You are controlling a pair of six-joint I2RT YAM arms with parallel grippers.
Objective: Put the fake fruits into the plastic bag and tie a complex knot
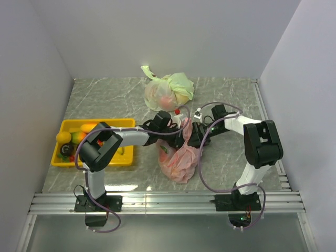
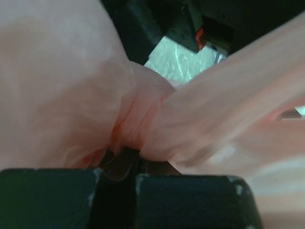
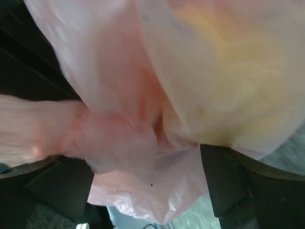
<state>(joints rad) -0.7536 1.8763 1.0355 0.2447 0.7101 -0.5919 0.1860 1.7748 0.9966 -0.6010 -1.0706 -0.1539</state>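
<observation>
The pink plastic bag (image 1: 178,157) lies mid-table with its top pulled up between both grippers. My left gripper (image 1: 168,123) is shut on a twisted, gathered strand of the bag (image 2: 138,124), with the jaws pinched together (image 2: 136,167). My right gripper (image 1: 192,134) is open; its fingers (image 3: 228,183) stand wide apart with loose bag plastic (image 3: 143,181) hanging between them. A yellow-orange fruit (image 3: 228,71) shows through the bag's wall. Several fake fruits (image 1: 71,139) lie in the yellow tray (image 1: 123,160) at the left.
A pale green-and-white knotted bag (image 1: 168,92) sits at the back centre. White walls close in the back and both sides. A metal rail (image 1: 168,202) runs along the near edge. Both arms' cables loop above the pink bag.
</observation>
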